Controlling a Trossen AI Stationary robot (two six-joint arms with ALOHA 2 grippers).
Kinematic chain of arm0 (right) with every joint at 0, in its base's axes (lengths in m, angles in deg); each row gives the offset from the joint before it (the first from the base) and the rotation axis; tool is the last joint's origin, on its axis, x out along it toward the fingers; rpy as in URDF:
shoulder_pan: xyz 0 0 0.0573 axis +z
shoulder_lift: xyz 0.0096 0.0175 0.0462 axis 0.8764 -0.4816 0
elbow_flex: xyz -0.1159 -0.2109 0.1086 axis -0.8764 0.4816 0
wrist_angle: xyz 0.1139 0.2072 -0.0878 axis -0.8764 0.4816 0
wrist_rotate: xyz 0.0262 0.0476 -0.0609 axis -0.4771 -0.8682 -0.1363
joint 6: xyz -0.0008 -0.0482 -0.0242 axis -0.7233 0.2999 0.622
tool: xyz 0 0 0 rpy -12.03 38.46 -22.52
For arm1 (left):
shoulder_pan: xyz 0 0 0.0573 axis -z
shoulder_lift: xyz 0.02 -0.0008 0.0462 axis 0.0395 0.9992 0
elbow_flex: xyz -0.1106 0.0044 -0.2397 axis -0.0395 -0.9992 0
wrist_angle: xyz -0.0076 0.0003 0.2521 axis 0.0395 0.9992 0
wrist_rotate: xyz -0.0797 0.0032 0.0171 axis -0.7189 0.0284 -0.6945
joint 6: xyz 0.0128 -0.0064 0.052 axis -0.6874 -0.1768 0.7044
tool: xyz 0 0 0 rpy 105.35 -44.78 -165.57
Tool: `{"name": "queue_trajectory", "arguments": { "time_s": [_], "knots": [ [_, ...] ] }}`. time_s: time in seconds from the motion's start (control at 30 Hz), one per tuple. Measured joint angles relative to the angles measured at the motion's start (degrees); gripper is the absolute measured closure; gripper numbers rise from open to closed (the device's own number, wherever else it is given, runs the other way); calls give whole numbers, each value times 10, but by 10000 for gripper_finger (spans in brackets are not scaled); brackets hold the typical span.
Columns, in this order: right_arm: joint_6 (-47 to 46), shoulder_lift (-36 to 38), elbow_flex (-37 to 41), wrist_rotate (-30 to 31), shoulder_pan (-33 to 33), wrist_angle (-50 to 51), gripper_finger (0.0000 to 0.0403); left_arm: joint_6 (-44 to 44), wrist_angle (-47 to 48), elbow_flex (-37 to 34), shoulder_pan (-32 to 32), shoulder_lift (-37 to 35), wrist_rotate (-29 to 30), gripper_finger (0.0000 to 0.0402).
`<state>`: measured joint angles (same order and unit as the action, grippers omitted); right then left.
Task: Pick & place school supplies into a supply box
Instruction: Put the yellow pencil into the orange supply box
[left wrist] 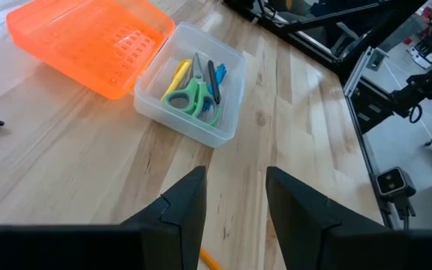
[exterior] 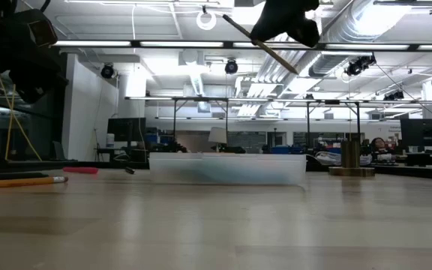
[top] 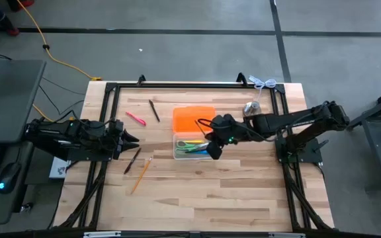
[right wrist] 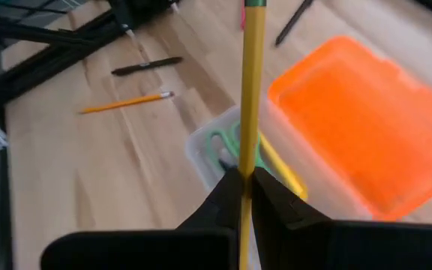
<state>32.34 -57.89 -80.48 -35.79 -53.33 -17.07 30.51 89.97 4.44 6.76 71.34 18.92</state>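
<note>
Your right tool (right wrist: 244,187) is clamped on a yellow pencil (right wrist: 251,90), arm stretched in from the right edge, hanging above the clear plastic box with orange lid (top: 192,132). Box sits mid-surface, green-handled scissors (left wrist: 191,97) and a few pens inside. Your left tool (left wrist: 235,199) is parked well above the left edge of the wooden surface (top: 197,192), fingers apart, holding nothing, pointed toward the box.
</note>
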Motion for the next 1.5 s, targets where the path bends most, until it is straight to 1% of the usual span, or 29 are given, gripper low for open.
{"name": "queue_trajectory", "arguments": {
  "time_s": [0.1, 0.3, 0.5, 0.73, 0.87, 1.13, 1.3, 1.5],
  "knots": [
    [45, 0, 0, 11, -7, -10, 401, -9, 0, 0, 0, 0, 0, 231],
    [144, 0, 0, 11, -22, -52, 402, -11, 0, 0, 0, 0, 0, 231],
    [194, 0, 0, 9, -34, -63, 402, -31, 0, 0, 0, 0, 0, 231],
    [216, 0, 0, 6, -38, -63, 402, -43, 0, 0, 0, 0, 8, 231],
    [217, -7, 0, -12, -38, -63, 401, -43, 0, 0, 0, 0, 13, 231],
    [220, -54, -3, -57, -46, -59, 402, -43, 0, 0, 0, 0, 15, 231],
    [235, -78, -25, -84, -60, -50, 401, -53, 0, 0, 0, 0, 15, 231],
    [250, -102, -53, -103, -69, -12, 401, -56, 0, 0, 0, 0, 15, 231]
  ]
}}
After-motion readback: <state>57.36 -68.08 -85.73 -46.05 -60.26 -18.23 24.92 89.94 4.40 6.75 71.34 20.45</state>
